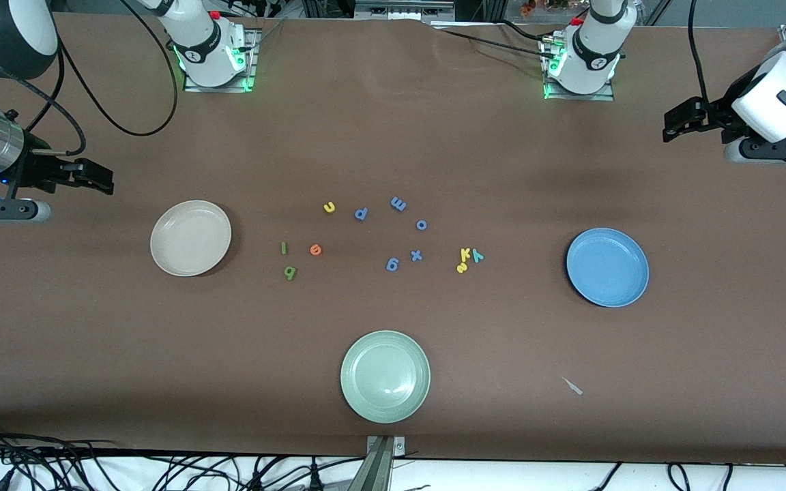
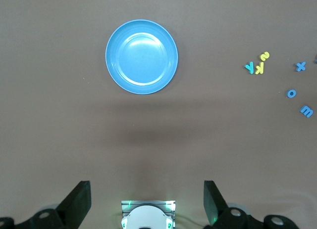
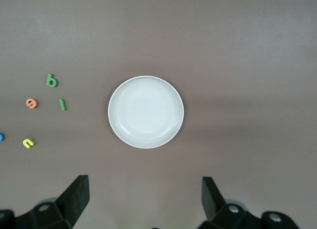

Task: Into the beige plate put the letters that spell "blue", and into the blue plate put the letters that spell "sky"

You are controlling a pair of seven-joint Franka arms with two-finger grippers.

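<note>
I'm seeing the beige plate (image 1: 190, 238) sitting toward the right arm's end and the blue plate (image 1: 607, 266) toward the left arm's. Both grippers, left (image 1: 670, 127) and right (image 1: 103, 179), are waiting, fingers spread. The blue letters (image 1: 290, 272) and sky letters (image 1: 464, 256) are lying between the plates.

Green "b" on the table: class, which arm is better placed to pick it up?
Probably the right: the green "b" lies beside the beige plate, toward the right arm's end, and the right hand is open.
</note>
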